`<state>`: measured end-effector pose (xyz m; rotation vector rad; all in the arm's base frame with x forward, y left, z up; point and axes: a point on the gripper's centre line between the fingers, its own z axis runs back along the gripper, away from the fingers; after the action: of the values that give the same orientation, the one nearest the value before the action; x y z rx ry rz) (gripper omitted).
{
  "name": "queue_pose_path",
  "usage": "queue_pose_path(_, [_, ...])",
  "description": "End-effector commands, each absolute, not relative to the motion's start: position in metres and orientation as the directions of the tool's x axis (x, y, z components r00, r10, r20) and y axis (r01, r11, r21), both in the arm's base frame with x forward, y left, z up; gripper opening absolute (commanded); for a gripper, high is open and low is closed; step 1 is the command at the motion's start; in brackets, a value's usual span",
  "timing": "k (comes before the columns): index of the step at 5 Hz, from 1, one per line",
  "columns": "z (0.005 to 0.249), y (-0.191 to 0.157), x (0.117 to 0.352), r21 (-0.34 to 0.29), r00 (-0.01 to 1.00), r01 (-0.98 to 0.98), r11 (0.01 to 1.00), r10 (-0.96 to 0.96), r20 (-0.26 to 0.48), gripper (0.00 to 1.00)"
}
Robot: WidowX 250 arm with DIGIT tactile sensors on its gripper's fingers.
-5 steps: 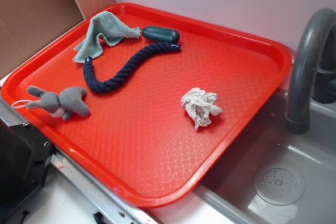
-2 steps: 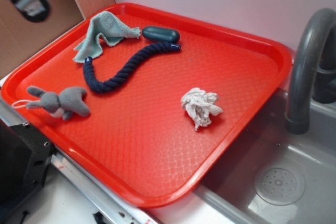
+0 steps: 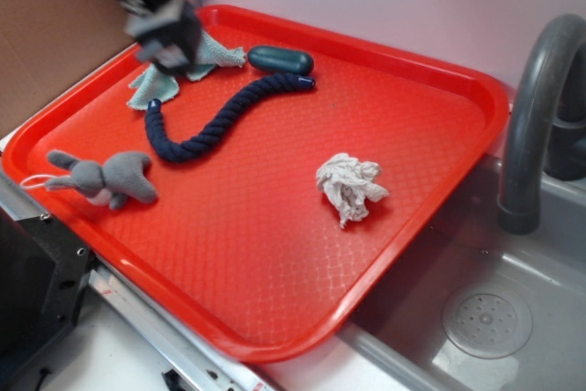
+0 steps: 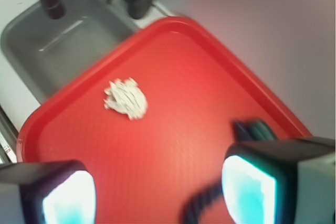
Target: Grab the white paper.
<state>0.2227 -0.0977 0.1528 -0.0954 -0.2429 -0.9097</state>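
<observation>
The white paper (image 3: 350,186) is a small crumpled off-white wad lying on the red tray (image 3: 275,254), right of the middle. It also shows in the wrist view (image 4: 126,98), far ahead of the jaws. My gripper (image 3: 165,38) is blurred, high over the tray's far left corner above the teal cloth (image 3: 183,57). In the wrist view my gripper (image 4: 157,190) is open and empty, its fingers (image 4: 249,190) wide apart, with tray and part of the navy rope between them.
A navy rope (image 3: 215,116), a dark oval object (image 3: 281,59) and a grey plush bunny (image 3: 105,179) lie on the tray. A grey sink (image 3: 494,318) with a dark faucet (image 3: 531,107) is at the right. A brown board stands at the left.
My gripper has come into view from the upper left and moved right and down over the tray's far left corner. The paper and other things have not moved.
</observation>
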Motion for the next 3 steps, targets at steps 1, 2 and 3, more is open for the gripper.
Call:
queue_pose_path(1, [0.119,-0.142,0.252,0.005,0.408,0.907,0.421,-0.882,0.236,1.0])
queue_pose_path(2, [0.094,-0.154,0.257,-0.023,0.375,0.926,0.377,-0.912,0.168,1.0])
queue_pose_path(3, [0.076,-0.16,0.258,-0.063,0.341,0.94,0.336,-0.928,0.15,1.0])
